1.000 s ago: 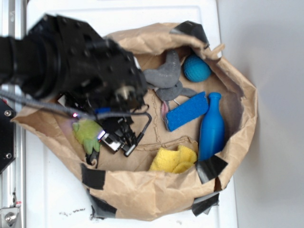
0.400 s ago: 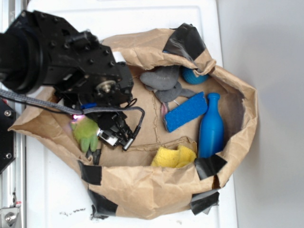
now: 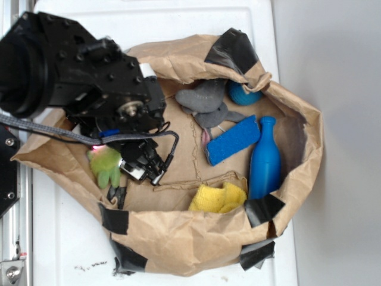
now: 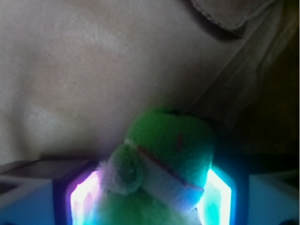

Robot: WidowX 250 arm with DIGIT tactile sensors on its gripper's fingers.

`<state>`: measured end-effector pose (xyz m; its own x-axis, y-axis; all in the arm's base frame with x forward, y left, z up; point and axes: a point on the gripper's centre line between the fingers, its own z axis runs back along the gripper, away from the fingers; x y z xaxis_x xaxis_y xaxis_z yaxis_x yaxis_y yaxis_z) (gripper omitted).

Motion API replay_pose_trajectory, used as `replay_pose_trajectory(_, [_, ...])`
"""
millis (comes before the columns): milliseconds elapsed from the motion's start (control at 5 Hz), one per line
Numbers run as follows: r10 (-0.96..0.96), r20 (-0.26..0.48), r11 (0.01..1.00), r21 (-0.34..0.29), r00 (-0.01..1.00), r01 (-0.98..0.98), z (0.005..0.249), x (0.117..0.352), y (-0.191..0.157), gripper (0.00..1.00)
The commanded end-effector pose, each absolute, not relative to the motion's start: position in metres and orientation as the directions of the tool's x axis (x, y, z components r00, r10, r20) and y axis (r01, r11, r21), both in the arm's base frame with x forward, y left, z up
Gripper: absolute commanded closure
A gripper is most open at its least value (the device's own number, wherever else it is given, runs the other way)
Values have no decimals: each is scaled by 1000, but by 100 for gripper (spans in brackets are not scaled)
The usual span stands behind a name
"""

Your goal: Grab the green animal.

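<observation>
Clamped on either side of the small lime-green plush frog (image 4: 164, 159), the two glowing pads (image 4: 84, 199) of my black gripper (image 3: 128, 170) press against its fuzzy body, so I am gripping it. From my wrist view the frog fills the lower middle, its white mouth band with a thin red line running across its face, and crumpled brown paper rises behind it.

From the exterior view the frog (image 3: 106, 167) sits at the left side of the open brown paper bag (image 3: 178, 238), just inside the left wall, with my black arm (image 3: 65, 71) reaching over it from the upper left.

Further right inside the bag lie a grey plush animal (image 3: 202, 98) near the far wall, a teal textured ball (image 3: 241, 95) just beside it and partly under the folded rim, a blue rectangular sponge (image 3: 233, 140), and a blue plastic bottle-shaped pin (image 3: 265, 158) along the right wall. A yellow crumpled cloth (image 3: 217, 198) rests by the near wall. Black tape patches (image 3: 116, 219) mark the bag's rim, which sits on a white table (image 3: 65, 250).
</observation>
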<state>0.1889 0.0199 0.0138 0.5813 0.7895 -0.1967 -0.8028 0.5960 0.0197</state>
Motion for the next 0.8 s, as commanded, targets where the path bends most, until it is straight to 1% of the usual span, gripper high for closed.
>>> replay_pose_trajectory(0, [777,83,629,-98,624,-771,52,198,-32,100])
replay_pose_trajectory(200, [779,163,626,-128,606,-769,73,210,-56,100])
replay_pose_trajectory(400, [750,173,657,-88,638,-748,100,227,-68,100])
replay_pose_trajectory(600, [702,141,707,-26,698,-707,120,238,-66,100])
